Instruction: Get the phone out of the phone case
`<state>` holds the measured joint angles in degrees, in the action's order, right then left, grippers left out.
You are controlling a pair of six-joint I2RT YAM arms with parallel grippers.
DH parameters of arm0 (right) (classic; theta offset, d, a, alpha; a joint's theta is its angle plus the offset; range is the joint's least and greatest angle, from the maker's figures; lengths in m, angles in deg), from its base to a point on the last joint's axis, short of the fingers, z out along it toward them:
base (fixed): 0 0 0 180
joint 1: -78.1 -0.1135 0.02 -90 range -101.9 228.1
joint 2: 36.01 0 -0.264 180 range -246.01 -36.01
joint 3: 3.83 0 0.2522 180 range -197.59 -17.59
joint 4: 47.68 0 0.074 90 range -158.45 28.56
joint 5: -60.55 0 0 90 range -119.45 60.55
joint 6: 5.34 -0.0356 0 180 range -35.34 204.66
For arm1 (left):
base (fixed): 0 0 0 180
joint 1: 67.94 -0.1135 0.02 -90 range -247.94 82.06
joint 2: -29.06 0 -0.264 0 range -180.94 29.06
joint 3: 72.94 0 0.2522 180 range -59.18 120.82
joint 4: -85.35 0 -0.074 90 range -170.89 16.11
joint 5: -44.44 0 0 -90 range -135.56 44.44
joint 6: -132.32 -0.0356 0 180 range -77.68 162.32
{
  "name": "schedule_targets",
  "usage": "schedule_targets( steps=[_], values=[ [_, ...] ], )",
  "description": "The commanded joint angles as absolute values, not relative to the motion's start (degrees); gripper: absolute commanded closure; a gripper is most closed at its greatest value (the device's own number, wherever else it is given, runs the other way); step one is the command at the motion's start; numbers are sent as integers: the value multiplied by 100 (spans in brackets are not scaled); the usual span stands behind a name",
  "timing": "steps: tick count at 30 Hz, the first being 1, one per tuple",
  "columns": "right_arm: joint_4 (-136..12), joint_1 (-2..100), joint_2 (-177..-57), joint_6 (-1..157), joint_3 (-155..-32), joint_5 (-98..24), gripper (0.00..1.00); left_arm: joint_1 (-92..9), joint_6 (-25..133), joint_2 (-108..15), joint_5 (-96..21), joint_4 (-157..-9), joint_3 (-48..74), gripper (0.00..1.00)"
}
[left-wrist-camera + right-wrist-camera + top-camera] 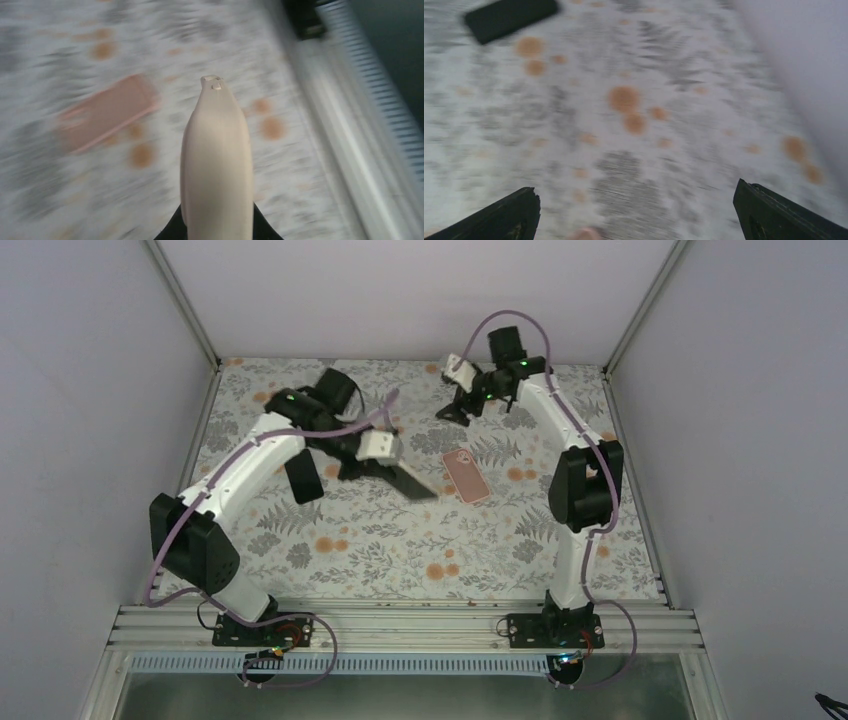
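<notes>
Left gripper [388,465] was clamped on the phone [414,484], its jaws pressed to either side, and the phone was out of its case [467,476], tilted over the flower-patterned table [400,555]. The case, a flat pink rectangle with rounded corners, lay on the table just right of the phone's far tip. From the left wrist the phone showed a smooth cream back tapering away; from above, a dark slab. Right gripper [452,412] hovered near the back wall [400,300], fingers [499,215] spread wide, holding nothing, apart from the case. Blur hid any lettering.
</notes>
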<state>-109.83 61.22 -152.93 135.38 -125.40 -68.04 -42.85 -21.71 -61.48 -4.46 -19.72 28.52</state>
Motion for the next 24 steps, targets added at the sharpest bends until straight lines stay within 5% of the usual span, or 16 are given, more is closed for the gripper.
schedule_targets(
  steps=[1, 10, 24],
  values=[
    [-9570, 6604, -15207, 13423, -12800, -6135, 0, -3768, -2386, -5988, 1169, -301, 2673, 98],
    [-10812, 6671, -14952, 14087, -12786, -6627, 0, -3794, -2378, -6101, 1010, -306, 2806, 98],
    [-12178, 6238, -11809, 14891, -9004, -7973, 0, -3884, -2454, -6271, 1119, -310, 3191, 98]
  ],
)
